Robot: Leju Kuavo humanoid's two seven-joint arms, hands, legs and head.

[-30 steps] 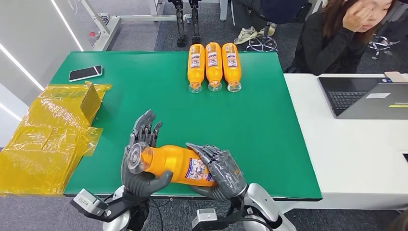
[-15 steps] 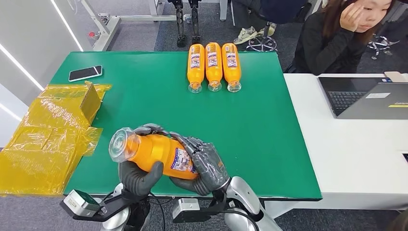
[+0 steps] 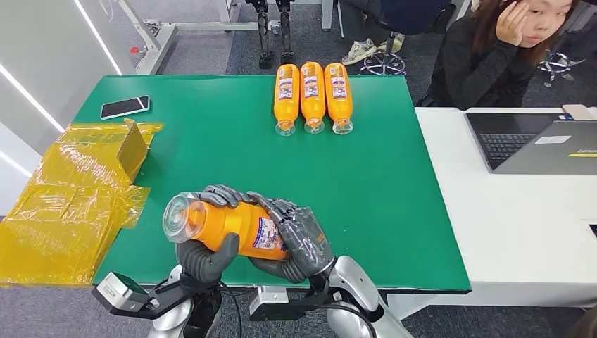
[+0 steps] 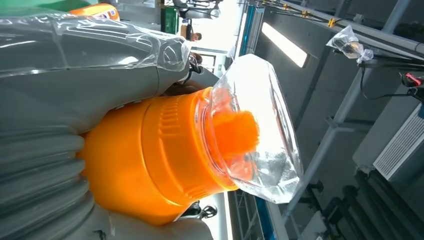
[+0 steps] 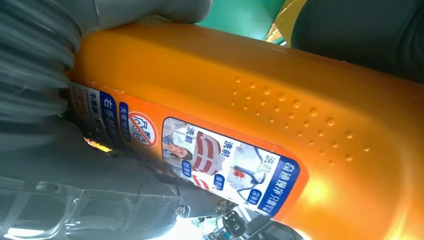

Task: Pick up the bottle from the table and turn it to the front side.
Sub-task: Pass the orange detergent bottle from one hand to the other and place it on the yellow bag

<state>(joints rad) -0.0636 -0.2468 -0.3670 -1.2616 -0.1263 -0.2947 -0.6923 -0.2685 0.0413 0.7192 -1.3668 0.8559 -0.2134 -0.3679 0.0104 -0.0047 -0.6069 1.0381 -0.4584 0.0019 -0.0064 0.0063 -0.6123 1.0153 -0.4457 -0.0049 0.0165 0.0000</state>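
The left hand [image 3: 204, 259] is dark grey with a thick, smooth thumb and darker, segmented fingers; the right hand [image 3: 299, 239] is the same grey, its fingers glossy under a clear film; behind each sits a silver forearm; a boxy grey camera block with a pale face is mounted at each wrist, black cables looping beside it; in the wrist views a grey ribbed cover [image 4: 45, 200] and clear plastic wrap show.
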